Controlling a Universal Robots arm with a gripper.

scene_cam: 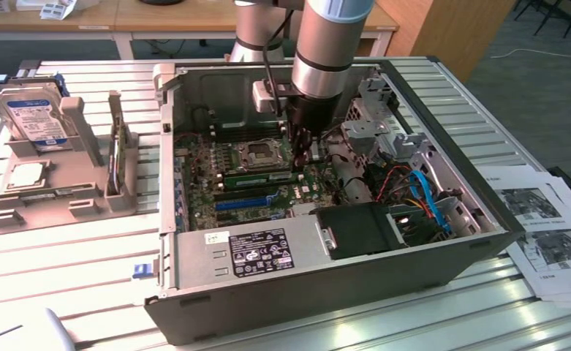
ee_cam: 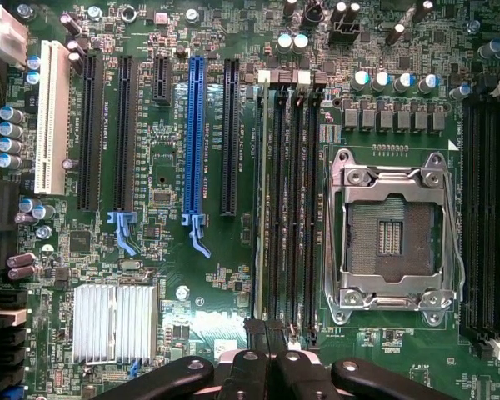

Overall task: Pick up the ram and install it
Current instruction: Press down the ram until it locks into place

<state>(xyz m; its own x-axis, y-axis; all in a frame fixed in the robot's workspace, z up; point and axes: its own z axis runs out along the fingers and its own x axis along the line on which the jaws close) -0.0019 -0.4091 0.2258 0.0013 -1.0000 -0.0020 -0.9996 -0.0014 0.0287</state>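
The ram [scene_cam: 261, 178], a long green stick, lies along the memory slot nearest the blue slot [scene_cam: 241, 204], beside the CPU socket [scene_cam: 262, 151] inside the open computer case [scene_cam: 295, 289]. My gripper [scene_cam: 300, 164] reaches down into the case and hangs over the ram's end at the exterior view's right. Its fingers are shut; whether they touch the ram I cannot tell. In the wrist view the ram [ee_cam: 259, 208] shows edge-on as a thin line in the slot beside the black memory slots, and the shut gripper [ee_cam: 267, 333] stands at that slot's end.
A grey rack [scene_cam: 46, 186] at the exterior view's left holds a silver hard drive [scene_cam: 37, 117] and a thin dark part on edge [scene_cam: 118, 157]. A black block [scene_cam: 363, 230] and coloured cables [scene_cam: 427, 197] crowd the case's right side. Papers [scene_cam: 548, 234] lie beside it.
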